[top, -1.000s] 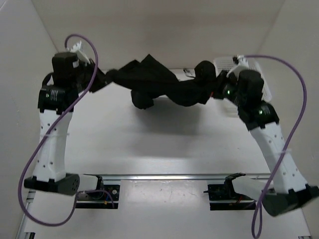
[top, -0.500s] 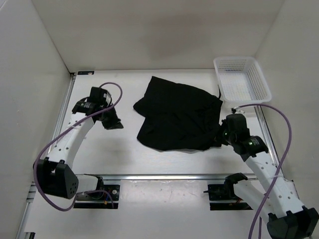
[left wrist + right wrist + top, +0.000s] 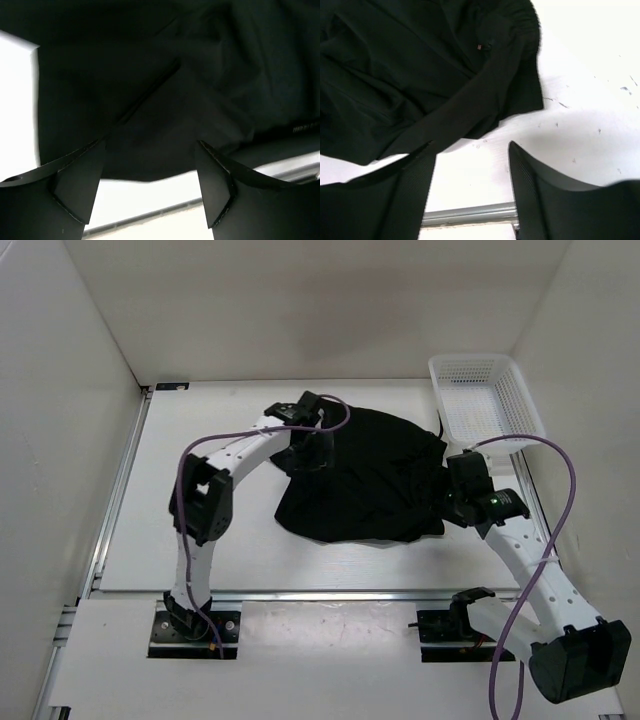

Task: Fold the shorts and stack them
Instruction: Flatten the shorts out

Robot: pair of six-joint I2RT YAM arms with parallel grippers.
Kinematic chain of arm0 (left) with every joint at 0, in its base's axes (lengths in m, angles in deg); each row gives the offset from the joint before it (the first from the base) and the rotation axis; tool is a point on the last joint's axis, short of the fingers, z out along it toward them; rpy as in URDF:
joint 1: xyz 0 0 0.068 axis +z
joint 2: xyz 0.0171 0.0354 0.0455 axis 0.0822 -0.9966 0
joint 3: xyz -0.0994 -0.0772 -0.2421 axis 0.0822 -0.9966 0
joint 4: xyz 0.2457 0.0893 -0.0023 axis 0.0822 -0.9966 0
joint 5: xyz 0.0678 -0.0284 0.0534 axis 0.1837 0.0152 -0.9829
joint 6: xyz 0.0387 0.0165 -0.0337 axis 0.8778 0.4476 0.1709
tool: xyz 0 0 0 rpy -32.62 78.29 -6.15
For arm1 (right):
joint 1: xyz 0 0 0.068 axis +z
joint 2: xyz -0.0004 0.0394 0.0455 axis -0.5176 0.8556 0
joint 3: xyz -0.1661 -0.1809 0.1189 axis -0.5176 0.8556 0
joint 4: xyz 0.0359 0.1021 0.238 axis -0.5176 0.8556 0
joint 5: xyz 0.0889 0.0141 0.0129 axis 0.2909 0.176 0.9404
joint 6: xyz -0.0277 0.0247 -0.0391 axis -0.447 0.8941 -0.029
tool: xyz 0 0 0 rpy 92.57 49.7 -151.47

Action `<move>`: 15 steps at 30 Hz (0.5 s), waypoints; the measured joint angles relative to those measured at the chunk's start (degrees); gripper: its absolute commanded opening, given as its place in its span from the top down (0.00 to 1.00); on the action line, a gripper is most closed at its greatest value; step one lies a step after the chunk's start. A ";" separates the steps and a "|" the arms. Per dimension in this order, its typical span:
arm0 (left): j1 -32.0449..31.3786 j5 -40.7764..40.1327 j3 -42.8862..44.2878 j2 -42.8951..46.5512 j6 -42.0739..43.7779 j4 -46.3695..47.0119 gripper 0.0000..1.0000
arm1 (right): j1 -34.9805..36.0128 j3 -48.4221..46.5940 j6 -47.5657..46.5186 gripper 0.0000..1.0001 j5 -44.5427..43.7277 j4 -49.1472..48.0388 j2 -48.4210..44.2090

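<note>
The black shorts (image 3: pixel 365 475) lie in a loose, rumpled heap on the white table, right of centre. My left gripper (image 3: pixel 308 452) hovers over their left part. In the left wrist view it (image 3: pixel 150 150) is open, with dark fabric (image 3: pixel 165 90) just beyond the fingertips and bare table between them. My right gripper (image 3: pixel 446 502) sits at the shorts' right edge. In the right wrist view it (image 3: pixel 472 150) is open over bare table, and the shorts' waist end (image 3: pixel 435 75) lies just ahead of the fingers.
A white mesh basket (image 3: pixel 470 358) stands at the far right corner, close behind the right arm. White walls enclose the table on the left, back and right. A metal rail (image 3: pixel 330 593) runs along the near edge by the arm bases.
A second ago both grippers held the shorts stretched in the air. The shorts now lie on the table; the left arm swung in over their left part, and both grippers have opened.
</note>
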 measured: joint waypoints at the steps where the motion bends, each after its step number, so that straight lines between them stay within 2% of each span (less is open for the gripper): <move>1: -0.81 0.02 2.51 -2.51 0.11 -0.39 0.17 | -0.44 0.00 -0.13 0.31 0.00 0.24 0.00; 5: -3.21 -0.85 14.14 -12.37 0.55 -3.34 0.22 | -2.38 -0.02 -0.52 0.29 0.04 0.55 0.02; 8: -4.87 -1.27 19.26 -17.40 0.81 -4.66 0.40 | -3.56 0.00 -0.85 0.29 0.07 0.72 0.02; 9: -5.22 -1.29 19.71 -18.45 0.81 -4.98 0.54 | -3.91 0.00 -1.03 0.29 0.07 0.87 0.00; 10: -5.62 -1.27 19.80 -19.08 0.63 -5.46 0.88 | -4.20 0.00 -1.20 0.29 0.07 1.11 -0.02; 15: -6.19 -1.57 20.37 -19.61 0.74 -8.44 0.90 | -5.27 0.00 -2.03 0.27 0.15 1.70 0.00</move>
